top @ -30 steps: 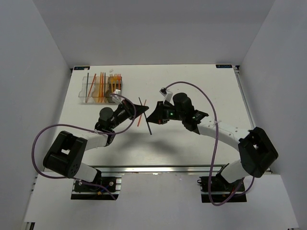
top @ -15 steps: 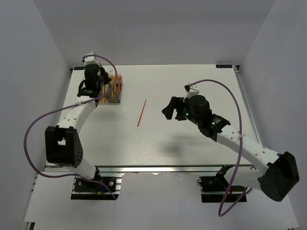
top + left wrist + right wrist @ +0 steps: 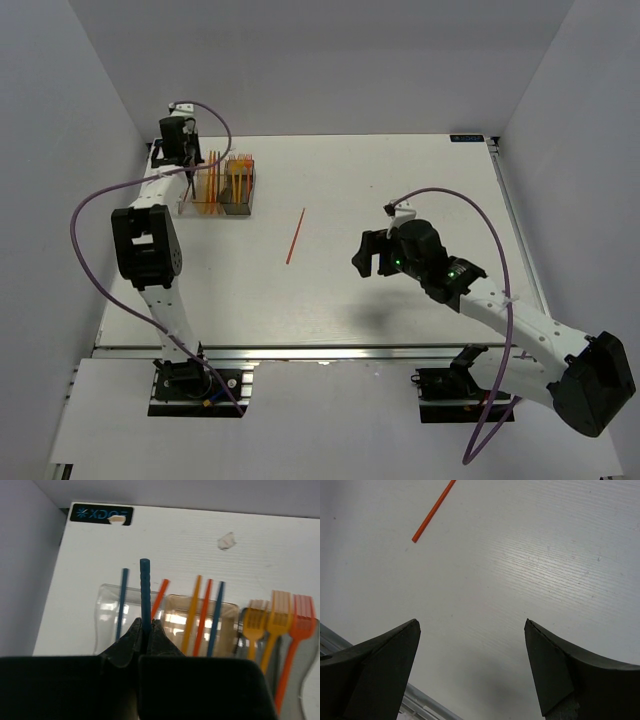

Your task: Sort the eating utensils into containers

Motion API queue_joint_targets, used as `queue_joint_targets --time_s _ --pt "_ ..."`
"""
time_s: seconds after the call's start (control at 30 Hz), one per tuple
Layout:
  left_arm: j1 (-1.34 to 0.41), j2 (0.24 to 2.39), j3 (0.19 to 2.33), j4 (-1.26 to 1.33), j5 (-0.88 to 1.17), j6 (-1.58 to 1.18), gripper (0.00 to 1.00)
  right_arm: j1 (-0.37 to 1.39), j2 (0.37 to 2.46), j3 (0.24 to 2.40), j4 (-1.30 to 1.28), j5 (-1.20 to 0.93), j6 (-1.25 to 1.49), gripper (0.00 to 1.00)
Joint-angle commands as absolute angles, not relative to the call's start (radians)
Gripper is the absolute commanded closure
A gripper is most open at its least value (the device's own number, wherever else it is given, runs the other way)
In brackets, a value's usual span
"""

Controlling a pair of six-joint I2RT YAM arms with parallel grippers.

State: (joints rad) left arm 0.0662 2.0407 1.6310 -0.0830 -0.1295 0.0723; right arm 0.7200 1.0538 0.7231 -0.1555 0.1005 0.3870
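Observation:
My left gripper (image 3: 145,622) is shut on a dark blue stick (image 3: 145,590) that stands upright over the clear box (image 3: 107,610) of the containers (image 3: 215,187) at the table's back left. The clear box holds a blue stick (image 3: 122,600) and a red-orange one (image 3: 160,597). Three sticks lean in the tan box (image 3: 175,615), and three forks (image 3: 277,615) stand in the grey box. One red stick (image 3: 296,236) (image 3: 434,511) lies loose on the table. My right gripper (image 3: 358,255) (image 3: 472,625) hovers open to the right of it, holding nothing.
A black label (image 3: 101,515) and a small scrap (image 3: 226,540) lie on the table behind the boxes. White walls close in the left, right and back edges. The left arm (image 3: 145,245) stretches along the left wall.
The left arm swung from the table's middle to the containers at back left, carrying the dark blue stick. The right gripper opened and drew back to the right. The red stick stayed put.

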Motion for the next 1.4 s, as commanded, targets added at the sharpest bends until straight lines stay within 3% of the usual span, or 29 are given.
queue_joint_targets --time_s 0.0,0.43,0.6,0.63,0.67,0.77,0.8,0.9,1.17,1.37 --pt "0.113 2.032 1.712 -0.087 -0.058 0.086 1.0 0.719 1.072 0.718 -0.12 0.104 0.341 0.11" --pt "0.186 2.152 1.741 -0.074 0.051 0.135 1.0 0.719 1.233 0.753 -0.055 0.034 0.353 0.11" --pt "0.189 2.183 1.683 -0.008 0.072 0.126 0.94 0.719 1.249 0.765 -0.06 0.043 0.35 0.11" --pt "0.189 2.184 1.677 -0.008 0.072 0.124 0.89 0.719 1.25 0.767 -0.06 0.044 0.35 0.11" --pt "0.189 2.183 1.671 0.02 0.065 0.123 0.69 0.719 1.255 0.776 -0.06 0.046 0.35 0.11" --pt "0.189 2.152 1.663 0.018 0.035 0.121 0.4 0.719 1.272 0.804 -0.067 0.046 0.356 0.11" --pt "0.189 2.135 1.66 0.021 0.025 0.112 0.25 0.719 1.279 0.813 -0.066 0.041 0.357 0.11" --pt "0.189 2.045 1.646 0.029 -0.044 0.074 0.03 0.719 1.333 0.867 -0.063 0.045 0.387 0.11" --pt "0.175 1.735 1.611 -0.046 -0.075 -0.086 0.02 0.738 1.729 1.184 -0.132 0.069 0.486 0.11" --pt "0.172 1.433 1.472 -0.255 -0.19 -0.394 0.02 0.833 2.081 1.584 -0.3 0.282 0.584 0.14"
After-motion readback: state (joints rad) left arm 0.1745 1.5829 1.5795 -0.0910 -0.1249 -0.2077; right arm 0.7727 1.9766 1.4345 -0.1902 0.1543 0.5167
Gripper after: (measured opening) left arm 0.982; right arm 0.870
